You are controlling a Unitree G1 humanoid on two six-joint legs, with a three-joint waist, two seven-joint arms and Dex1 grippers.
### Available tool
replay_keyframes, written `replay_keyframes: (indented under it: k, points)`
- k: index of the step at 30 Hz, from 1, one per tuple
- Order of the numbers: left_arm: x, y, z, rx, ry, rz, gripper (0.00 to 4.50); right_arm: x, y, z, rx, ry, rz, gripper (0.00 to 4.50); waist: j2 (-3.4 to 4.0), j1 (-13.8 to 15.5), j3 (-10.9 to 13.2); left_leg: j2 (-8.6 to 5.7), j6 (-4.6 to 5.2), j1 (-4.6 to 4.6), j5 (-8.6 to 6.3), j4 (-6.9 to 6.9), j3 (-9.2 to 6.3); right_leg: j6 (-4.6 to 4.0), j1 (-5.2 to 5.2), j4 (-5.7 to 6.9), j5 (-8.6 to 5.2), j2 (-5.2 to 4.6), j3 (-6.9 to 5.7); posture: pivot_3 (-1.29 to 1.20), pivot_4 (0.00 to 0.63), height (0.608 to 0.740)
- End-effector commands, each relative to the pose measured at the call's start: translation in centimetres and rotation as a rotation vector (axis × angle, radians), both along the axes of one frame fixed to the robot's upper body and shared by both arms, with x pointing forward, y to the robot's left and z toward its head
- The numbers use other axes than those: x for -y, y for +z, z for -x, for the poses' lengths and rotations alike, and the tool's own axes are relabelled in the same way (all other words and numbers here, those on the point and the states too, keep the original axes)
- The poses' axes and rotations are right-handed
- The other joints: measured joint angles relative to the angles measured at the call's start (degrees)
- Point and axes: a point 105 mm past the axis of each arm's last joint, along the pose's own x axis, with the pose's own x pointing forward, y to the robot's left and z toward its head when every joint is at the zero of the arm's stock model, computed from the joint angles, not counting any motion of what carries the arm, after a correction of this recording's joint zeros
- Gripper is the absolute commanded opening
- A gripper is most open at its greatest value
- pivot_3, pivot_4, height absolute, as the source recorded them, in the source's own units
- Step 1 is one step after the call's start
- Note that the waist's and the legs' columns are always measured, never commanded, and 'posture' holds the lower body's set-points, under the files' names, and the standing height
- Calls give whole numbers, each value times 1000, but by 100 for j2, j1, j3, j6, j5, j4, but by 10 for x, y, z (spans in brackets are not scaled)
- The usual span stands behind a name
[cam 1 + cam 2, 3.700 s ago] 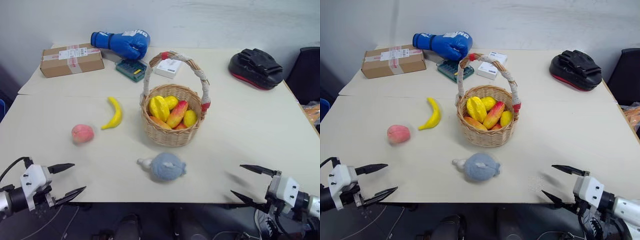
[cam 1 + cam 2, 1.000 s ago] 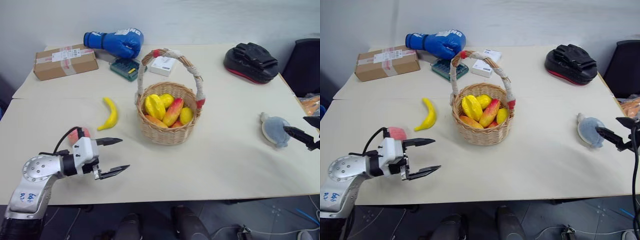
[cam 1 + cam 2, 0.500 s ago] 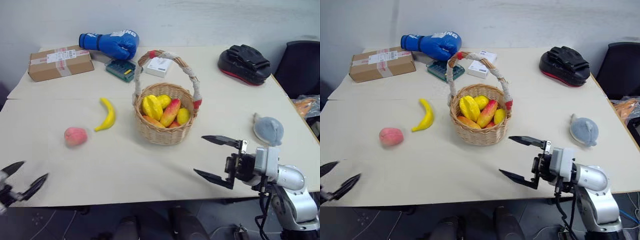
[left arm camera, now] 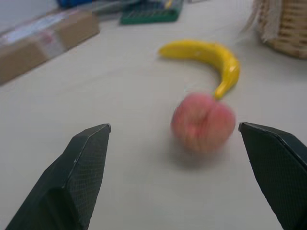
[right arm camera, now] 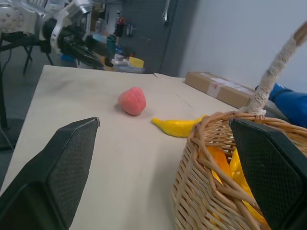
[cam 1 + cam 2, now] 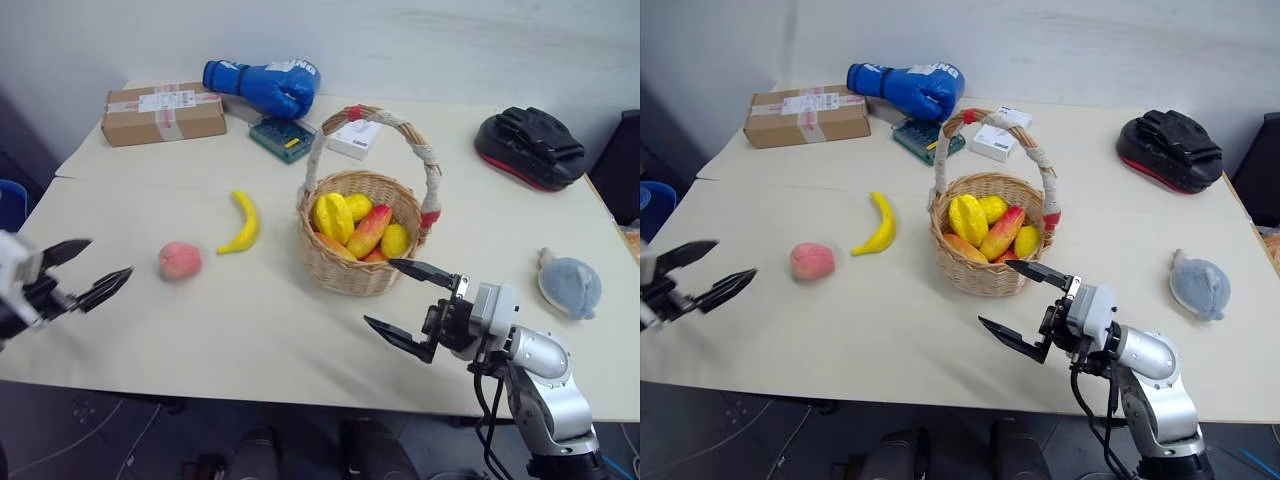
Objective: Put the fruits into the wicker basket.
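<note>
Since the left claw (image 6: 82, 273) is wide open and level beside the peach (image 6: 180, 260), a low approach could roll it toward the banana; right claw (image 6: 412, 306) open, empty.

A: Left gripper (image 6: 88, 268) is cut off at the frame edge in the head views; its arm cannot be seen.

B: Noted. Peach (image 4: 203, 122) is blurred in the left wrist view. Wicker basket (image 4: 284, 24) is clipped at that view's corner.

A: Lower fruit in the basket is hidden beneath the upper pieces. Print on the cardboard box (image 6: 165, 113) label is too small to be read.
</note>
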Motion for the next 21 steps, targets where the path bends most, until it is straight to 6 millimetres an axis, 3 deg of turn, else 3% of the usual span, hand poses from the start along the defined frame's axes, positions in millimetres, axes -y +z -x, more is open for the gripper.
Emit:
replay_keyframes:
  k: [1,6,12,16,18,21]
  points:
    - [13,-11,-19,-94,-89,-39,4500,4,2,-3,14,-28,-39,4472,9,-28,-4,6,29,-1,12,-5,31,10,-13,1,6,-15,-42,0,150,740]
    - [29,-29,-44,-204,-183,-104,4500,9,-3,-6,9,-72,-64,4472,12,-45,-2,37,27,-8,6,15,120,45,-45,20,23,0,-180,0,150,740]
    - [14,-41,-51,-275,-140,-202,4500,16,-3,-4,17,-141,-80,4472,13,-14,0,95,20,-15,-21,73,140,45,-58,43,22,19,-217,0,150,740]
    - [16,-49,-51,-255,-180,-217,4500,17,-9,0,3,-158,-75,4472,14,20,0,95,19,-5,-21,82,140,43,-59,60,22,15,-215,0,150,740]
    - [17,-57,-52,-252,-181,-222,4092,22,-10,-3,0,-198,-78,4500,14,19,0,94,20,-3,-18,91,140,43,-59,76,21,9,-215,0,150,740]
    - [17,-47,-59,-178,-154,-184,3227,25,-10,-5,-9,-195,-67,4500,13,22,0,86,26,6,-12,97,140,42,-56,95,21,-5,-212,0,150,740]
